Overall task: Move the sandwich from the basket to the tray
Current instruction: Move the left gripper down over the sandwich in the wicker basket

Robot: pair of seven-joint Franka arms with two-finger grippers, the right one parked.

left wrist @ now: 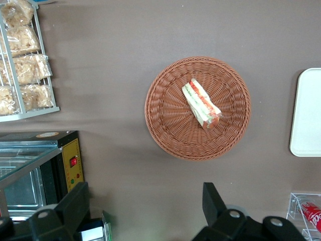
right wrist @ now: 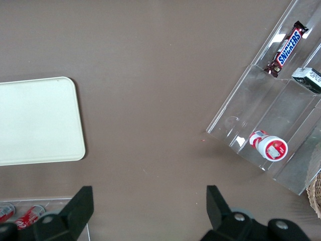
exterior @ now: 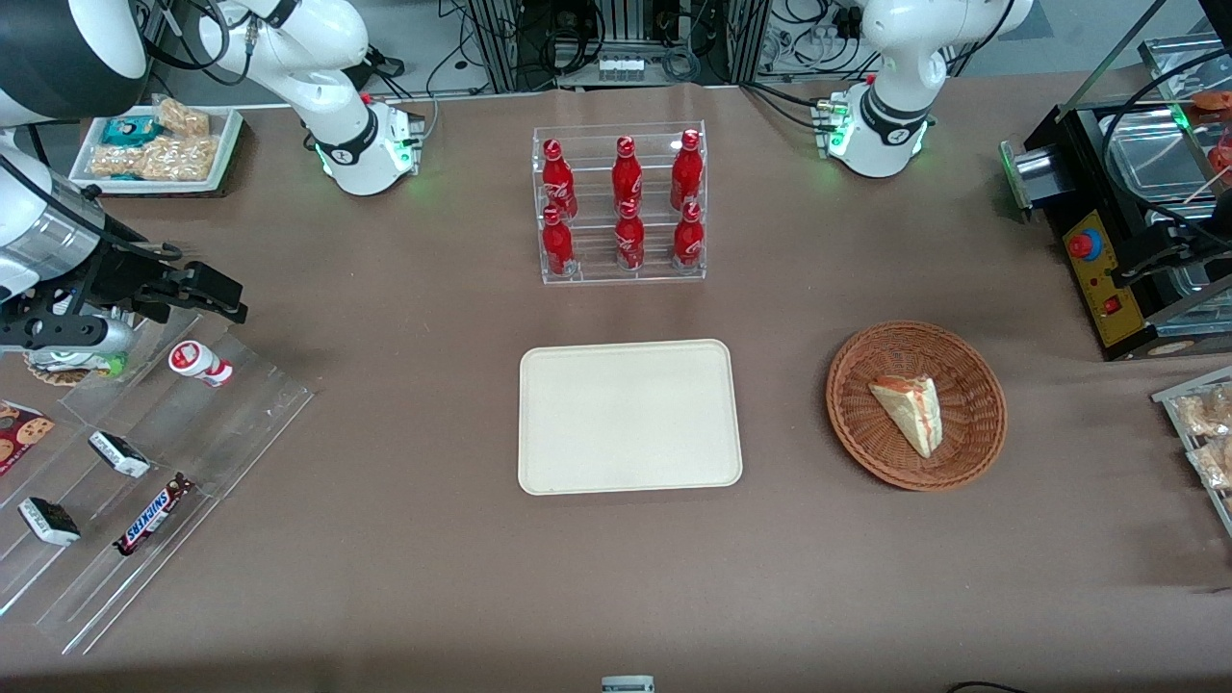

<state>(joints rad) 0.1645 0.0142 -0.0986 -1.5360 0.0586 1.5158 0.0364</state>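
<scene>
The sandwich [exterior: 910, 412] [left wrist: 201, 103], a wrapped white wedge with red and green filling, lies in the round wicker basket [exterior: 972, 385] [left wrist: 165, 115]. The cream tray [exterior: 629, 416] [left wrist: 307, 113] lies flat beside the basket, toward the parked arm's end, with nothing on it. My left gripper [exterior: 1150, 255] [left wrist: 145, 206] hangs high over the table by the black appliance, farther from the front camera than the basket and well apart from it. Its fingers [left wrist: 75, 201] are spread wide open with only bare tablecloth between them.
A black appliance with a yellow panel [exterior: 1097, 279] [left wrist: 70, 163] stands under the gripper. A wire rack of snack bags [exterior: 1203, 433] [left wrist: 22, 60] sits near the basket. A clear rack of red bottles [exterior: 621, 207] stands farther back than the tray. A clear stand of snacks [exterior: 144, 462] is at the parked arm's end.
</scene>
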